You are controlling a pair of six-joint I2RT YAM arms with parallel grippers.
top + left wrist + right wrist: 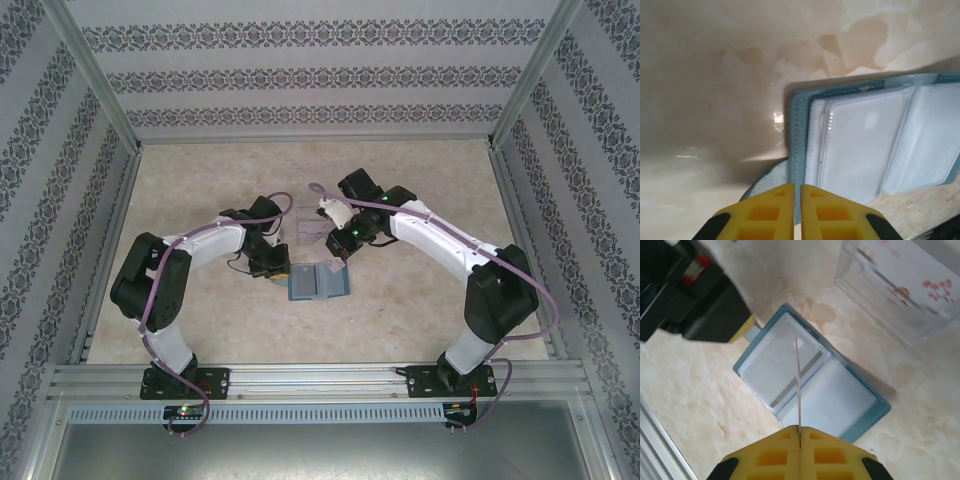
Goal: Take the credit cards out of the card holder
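Directly above the open card holder (840,405), which lies flat on the counter (700,405), the right tool (800,429) pinches a pale credit card (798,375) edge-on, seemingly clear of the pockets. At the holder's edge the left tool (800,187) is over its flap, nearly shut with nothing between its fingers.

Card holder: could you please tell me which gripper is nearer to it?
Left. The left gripper is right by the edge of the card holder, nearly shut; the right gripper hangs above its open pockets, shut on a thin credit card.
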